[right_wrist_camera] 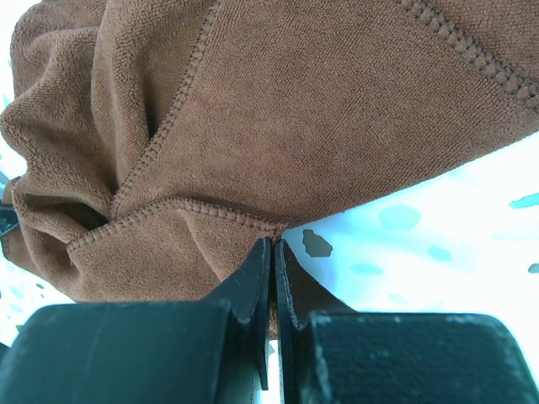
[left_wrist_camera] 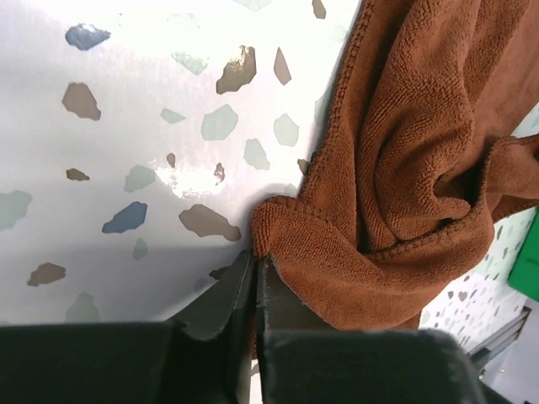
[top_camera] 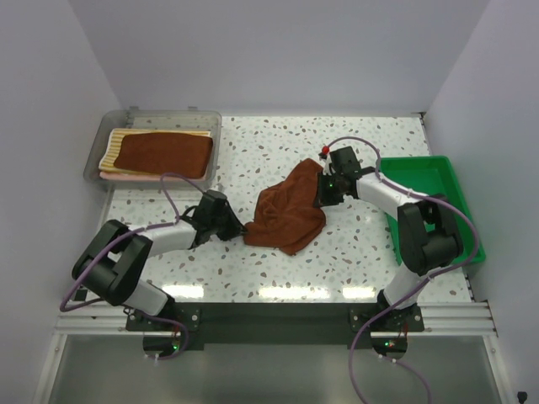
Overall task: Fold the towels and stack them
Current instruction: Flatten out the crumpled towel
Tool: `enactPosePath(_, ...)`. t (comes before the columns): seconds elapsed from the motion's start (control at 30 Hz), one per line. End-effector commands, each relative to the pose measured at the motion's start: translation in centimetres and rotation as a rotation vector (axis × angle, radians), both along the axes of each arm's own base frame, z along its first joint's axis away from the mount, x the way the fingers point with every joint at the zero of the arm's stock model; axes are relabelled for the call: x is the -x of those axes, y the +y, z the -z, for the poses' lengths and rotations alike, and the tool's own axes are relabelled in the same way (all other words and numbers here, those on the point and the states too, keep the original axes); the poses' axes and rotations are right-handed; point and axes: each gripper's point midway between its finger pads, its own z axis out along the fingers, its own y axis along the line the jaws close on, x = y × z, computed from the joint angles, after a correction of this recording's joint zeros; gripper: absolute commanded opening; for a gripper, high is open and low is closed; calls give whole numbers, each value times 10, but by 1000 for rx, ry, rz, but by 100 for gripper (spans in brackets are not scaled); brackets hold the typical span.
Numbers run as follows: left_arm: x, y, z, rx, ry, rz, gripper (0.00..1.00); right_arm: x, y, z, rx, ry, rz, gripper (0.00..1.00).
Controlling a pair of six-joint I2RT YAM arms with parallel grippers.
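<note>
I hold the rust-brown towel (top_camera: 288,215) bunched at table centre. Left gripper (left_wrist_camera: 255,263): jaws narrow, pinching one corner. Right gripper (right_wrist_camera: 274,246): jaws closed on the hem. Step in hand: spreading before the fold. Next, in my judgement: draw both grips apart until the cloth lies flat.

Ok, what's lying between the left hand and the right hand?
Only the crumpled rust-brown towel, seen from the top camera: the left hand pinches one corner, the right hand its far edge.
</note>
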Motion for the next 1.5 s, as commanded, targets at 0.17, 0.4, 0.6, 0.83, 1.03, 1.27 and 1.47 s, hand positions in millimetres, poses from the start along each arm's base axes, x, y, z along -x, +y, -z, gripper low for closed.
enactPosePath(0.17,-44,20,-48,-136,-205,-23,0,-28,-2,-63,2,-168,26,0)
enactPosePath(0.4,-100,41,-165,-340,-533,-1,0,-70,-18,-172,45,-433,127,0)
enactPosePath(0.6,-138,49,-297,-444,-848,-31,0,-99,-20,-290,-13,-701,183,0)
enactPosePath(0.83,-142,59,-449,-477,-1155,-101,0,-89,-30,-429,-48,-1020,158,0)
enactPosePath(1.03,-57,72,-547,-398,-1492,-40,0,-6,-37,-503,-90,-1278,3,0)
enactPosePath(1.27,29,88,-596,-373,-1720,44,0,88,-47,-538,-93,-1421,-152,0)
enactPosePath(1.47,54,84,-617,-302,-1758,95,0,119,-52,-570,-139,-1507,-160,0)
